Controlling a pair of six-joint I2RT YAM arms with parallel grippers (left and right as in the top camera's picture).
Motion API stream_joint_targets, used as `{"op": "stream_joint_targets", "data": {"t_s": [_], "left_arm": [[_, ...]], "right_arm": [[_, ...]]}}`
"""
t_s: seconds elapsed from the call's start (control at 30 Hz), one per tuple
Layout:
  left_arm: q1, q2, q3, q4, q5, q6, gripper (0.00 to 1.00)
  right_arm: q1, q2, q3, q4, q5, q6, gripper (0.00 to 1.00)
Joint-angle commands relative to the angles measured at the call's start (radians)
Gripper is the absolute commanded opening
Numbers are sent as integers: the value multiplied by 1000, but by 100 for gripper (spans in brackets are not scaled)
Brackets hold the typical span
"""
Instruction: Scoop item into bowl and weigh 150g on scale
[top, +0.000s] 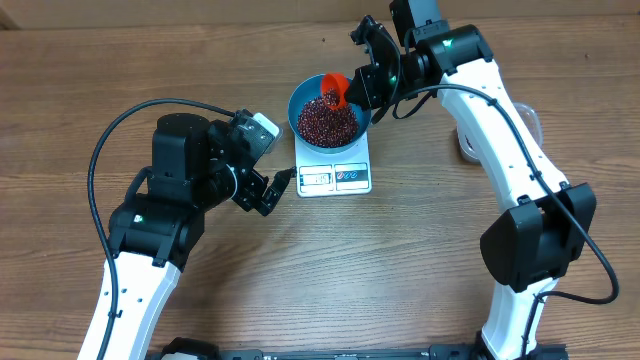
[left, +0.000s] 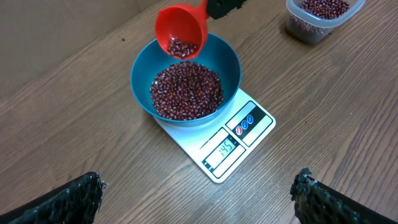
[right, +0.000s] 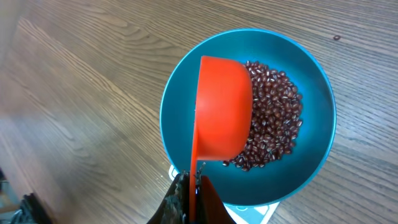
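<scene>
Right gripper (top: 360, 86), shut tight on the handle of a red scoop (right: 221, 109) tilted over the blue bowl (left: 140, 81) of beans (left: 186, 93) on the scale (left: 261, 121); left gripper (top: 272, 190) wide open, idle beside it; hazard: overshoot, should the beans in the scoop slide out together with the display (left: 227, 147) apparently near target.

This looks like a robotics lab: a left arm (top: 140, 260) and a right arm (top: 505, 140) are mounted at a wood-grain table (top: 400, 270) with a kitchen scale (top: 335, 178).
</scene>
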Motion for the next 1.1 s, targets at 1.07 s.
{"op": "stream_joint_targets", "data": {"t_s": [1.07], "left_arm": [[5,3,-2,3,14,-14,100]], "right_arm": [[20,-17,77,-17,167,-2,4]]}}
